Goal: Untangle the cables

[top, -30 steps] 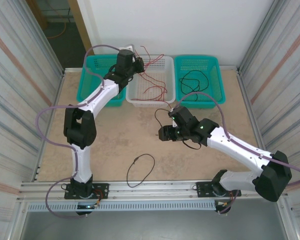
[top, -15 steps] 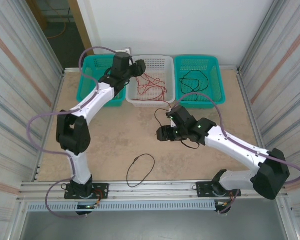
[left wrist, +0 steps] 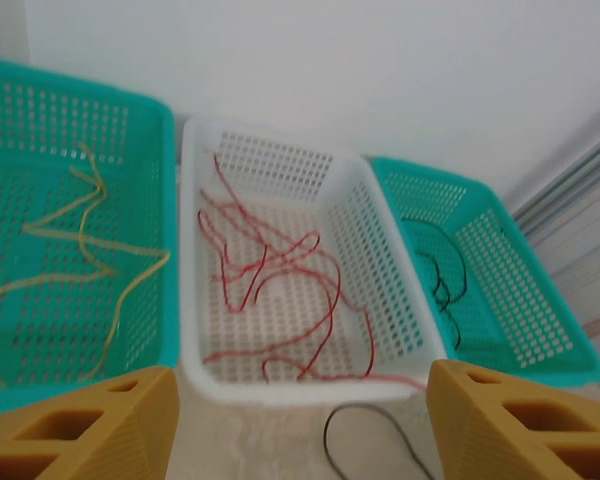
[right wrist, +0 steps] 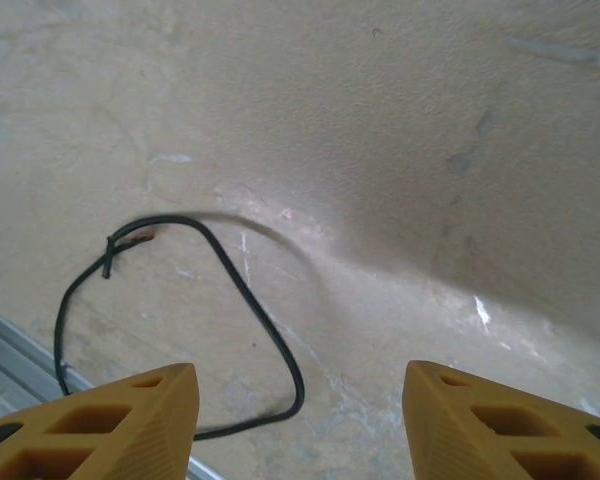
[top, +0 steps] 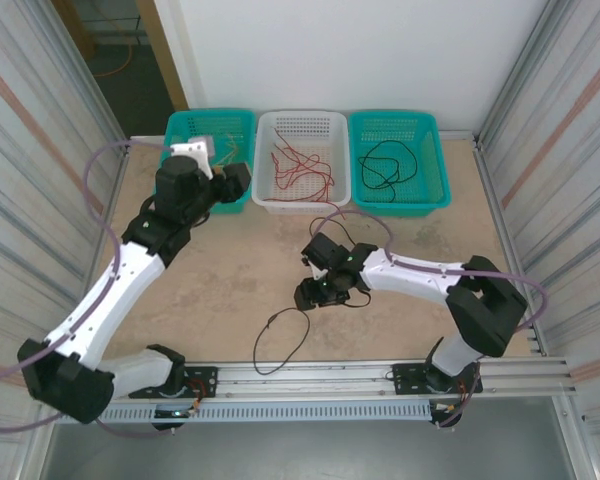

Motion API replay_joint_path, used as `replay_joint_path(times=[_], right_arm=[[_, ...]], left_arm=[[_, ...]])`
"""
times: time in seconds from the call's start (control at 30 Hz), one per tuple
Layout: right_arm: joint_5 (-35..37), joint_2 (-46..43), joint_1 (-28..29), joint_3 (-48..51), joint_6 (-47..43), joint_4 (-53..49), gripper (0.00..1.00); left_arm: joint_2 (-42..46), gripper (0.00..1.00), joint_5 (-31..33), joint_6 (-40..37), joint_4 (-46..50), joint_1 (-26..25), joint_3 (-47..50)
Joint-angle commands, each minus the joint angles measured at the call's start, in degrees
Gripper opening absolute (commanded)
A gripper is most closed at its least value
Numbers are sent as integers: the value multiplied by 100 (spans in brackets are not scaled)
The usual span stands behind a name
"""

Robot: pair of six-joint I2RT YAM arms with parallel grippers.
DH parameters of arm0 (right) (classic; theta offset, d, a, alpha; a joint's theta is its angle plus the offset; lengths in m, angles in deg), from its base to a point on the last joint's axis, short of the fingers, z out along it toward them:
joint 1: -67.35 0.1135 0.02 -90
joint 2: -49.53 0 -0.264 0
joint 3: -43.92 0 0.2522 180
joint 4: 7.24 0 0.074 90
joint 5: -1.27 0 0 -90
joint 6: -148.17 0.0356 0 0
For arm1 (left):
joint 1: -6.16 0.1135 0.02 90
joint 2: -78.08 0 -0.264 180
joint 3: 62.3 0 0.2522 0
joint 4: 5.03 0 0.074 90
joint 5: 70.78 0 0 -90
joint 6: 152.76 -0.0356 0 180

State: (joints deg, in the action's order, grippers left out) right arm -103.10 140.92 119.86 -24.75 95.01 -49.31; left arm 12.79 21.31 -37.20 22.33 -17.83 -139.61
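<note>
Three baskets in a row at the far end of the table (top: 230, 270): left green basket (top: 208, 113), white basket (top: 300, 113), right green basket (top: 395, 113).

Red cables (top: 302, 165) down in the white basket, all curly and crossing over each other. Yellow cable (left wrist: 90, 238) in the left green basket, bent in long loose lines. Second black cable (top: 380, 165) in the right green basket, curled up in a small ring.

Loose black cable (right wrist: 245, 290) flat on the table, near the front edge by the metal rail, in one big open loop with its two ends close together. Well apart from all three baskets.

Left gripper (left wrist: 300, 385) up near the front of the left green basket and the white basket, looking toward them. Fingers (left wrist: 80, 425) spread wide, nothing between them, touching no cable.

Right gripper (right wrist: 298, 375) low over the middle of the table, just above the loose black cable and pointing down at it. Fingers (right wrist: 520, 420) wide apart too, with only the bare table and a bit of the loop between them. Not holding anything.

Also a thin dark loop on the table just in front of the white basket in the left wrist view; too blurry there, maybe one more black cable.
</note>
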Motion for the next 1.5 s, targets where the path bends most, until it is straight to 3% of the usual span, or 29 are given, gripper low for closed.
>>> replay_joint_path(times=[0.0,0.2,0.4,0.57,0.87,1.03,1.2,1.47], right_arm=[[-295,389,83,-230,-88,159,54],[-281,833,259,-475,-151,101,46],[-213,573,260,-432,-141,89,26],[-105,153,260,-423,-207,72,0],[582,-1466,139,-863,-513,-205,0],[933,-1947,-162,-1599,-803,-525,0],[916,-2321,-639,-2138,-885,-303,0],[693,-2572,-1580,-2728,-764,1,0]], left_arm=[[470,66,-290,76,637,17,524],[895,64,-764,109,765,16,984],[854,63,-772,113,820,17,1033],[735,61,-754,168,740,17,961],[570,59,-1378,304,437,-91,941],[465,60,-1486,341,72,-437,903],[145,59,-1300,48,35,-994,590],[-18,59,-1357,33,-87,-1072,387]])
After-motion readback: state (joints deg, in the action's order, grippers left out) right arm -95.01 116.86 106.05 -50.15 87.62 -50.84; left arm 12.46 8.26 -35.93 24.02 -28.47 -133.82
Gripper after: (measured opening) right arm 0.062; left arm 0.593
